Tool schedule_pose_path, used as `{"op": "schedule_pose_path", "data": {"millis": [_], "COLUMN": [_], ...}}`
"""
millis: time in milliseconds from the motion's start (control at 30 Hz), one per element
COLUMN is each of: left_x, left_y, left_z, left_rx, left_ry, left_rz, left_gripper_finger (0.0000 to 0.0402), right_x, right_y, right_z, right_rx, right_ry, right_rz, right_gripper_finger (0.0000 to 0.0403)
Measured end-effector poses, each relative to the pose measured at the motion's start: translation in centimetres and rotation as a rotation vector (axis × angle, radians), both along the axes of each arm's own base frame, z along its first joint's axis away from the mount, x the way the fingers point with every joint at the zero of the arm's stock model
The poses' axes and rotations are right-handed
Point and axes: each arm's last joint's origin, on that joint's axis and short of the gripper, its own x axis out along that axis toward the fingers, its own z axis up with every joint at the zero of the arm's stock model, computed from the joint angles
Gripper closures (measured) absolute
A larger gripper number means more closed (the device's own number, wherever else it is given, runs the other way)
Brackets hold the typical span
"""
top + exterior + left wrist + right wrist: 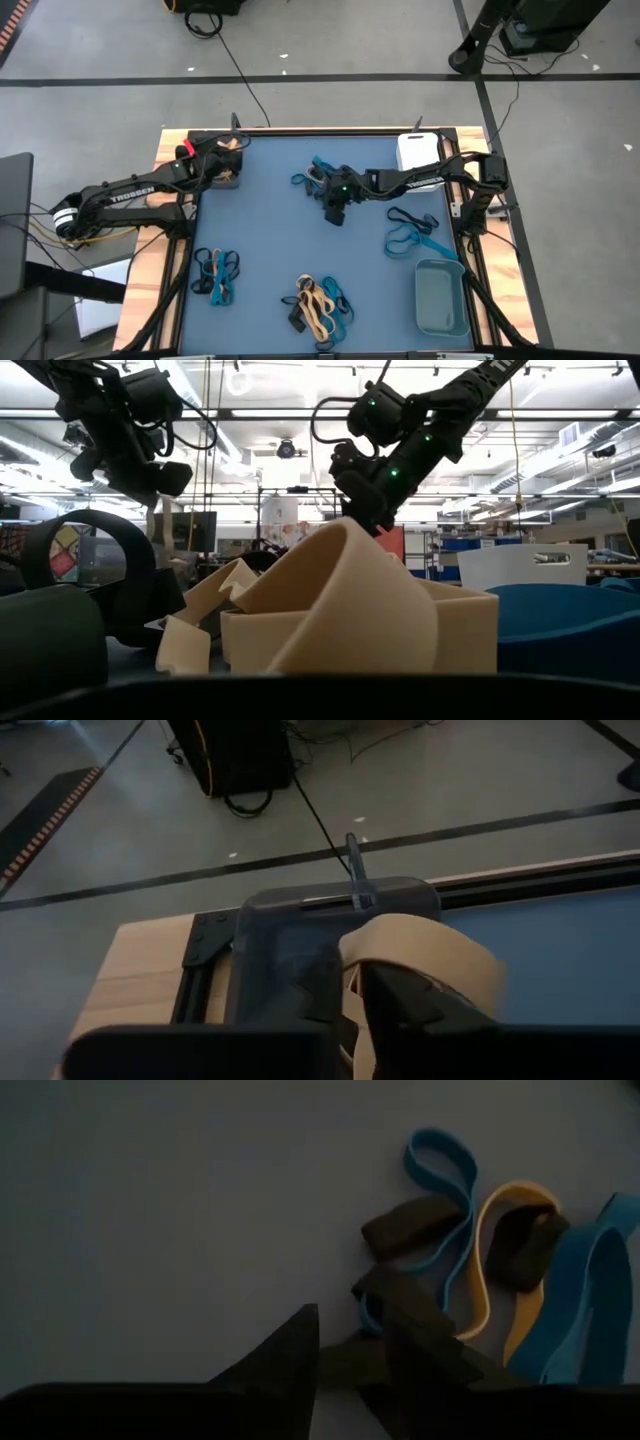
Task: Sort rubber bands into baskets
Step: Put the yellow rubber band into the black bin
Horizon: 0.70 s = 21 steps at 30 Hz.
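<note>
- Left gripper [350, 1020] is hovering over the dark grey basket [300, 920] at the table's far left corner, fingers just parting around a tan rubber band [420, 955]; the band could cling and miss the basket.
- Right gripper [350, 1355] is about to pinch a black rubber band [345, 1360] near the far-edge cluster [312, 175]; tangled blue and tan neighbours could be dragged along.

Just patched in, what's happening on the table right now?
The left gripper is over the dark basket at the table's far left corner with a tan rubber band looped on its fingers. The right gripper is low over a small mixed pile of bands at mid-table, a dark band between its fingers. More piles lie nearer the front edge; the white basket and grey-teal basket sit on the right.
</note>
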Motion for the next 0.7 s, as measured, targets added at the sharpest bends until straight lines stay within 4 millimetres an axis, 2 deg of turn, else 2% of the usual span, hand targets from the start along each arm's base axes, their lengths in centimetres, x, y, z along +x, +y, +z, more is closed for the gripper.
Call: {"op": "schedule_pose_path", "data": {"millis": [167,267,400,533,700], "left_x": [0.0,0.0,-0.1,-0.6,-1.3], "left_y": [0.0,0.0,0.1,0.2,0.3], "left_z": [0.0,0.0,0.0,-0.2,-0.6], "left_rx": [0.0,0.001,0.004,-0.01,-0.039], "left_ry": [-0.003,-0.012,-0.008,-0.01,-0.007], "left_rz": [0.002,0.007,0.019,0.065,0.129], "left_gripper_finger": [0.0299,0.0274,0.0249,0.0226,0.0201], "right_x": [0.1,0.0,-0.2,-0.6,-0.9], "right_y": [-0.6,-1.8,-3.2,-4.1,-4.6], "right_z": [0.3,0.4,0.5,-1.1,-3.2], "right_rx": [-0.036,-0.058,0.002,0.07,0.091], "right_ry": [-0.031,-0.053,-0.082,-0.009,0.09], "right_rz": [-0.042,-0.115,-0.167,-0.206,-0.163], "right_gripper_finger": [0.0279,0.0282,0.029,0.0301,0.0308]}}
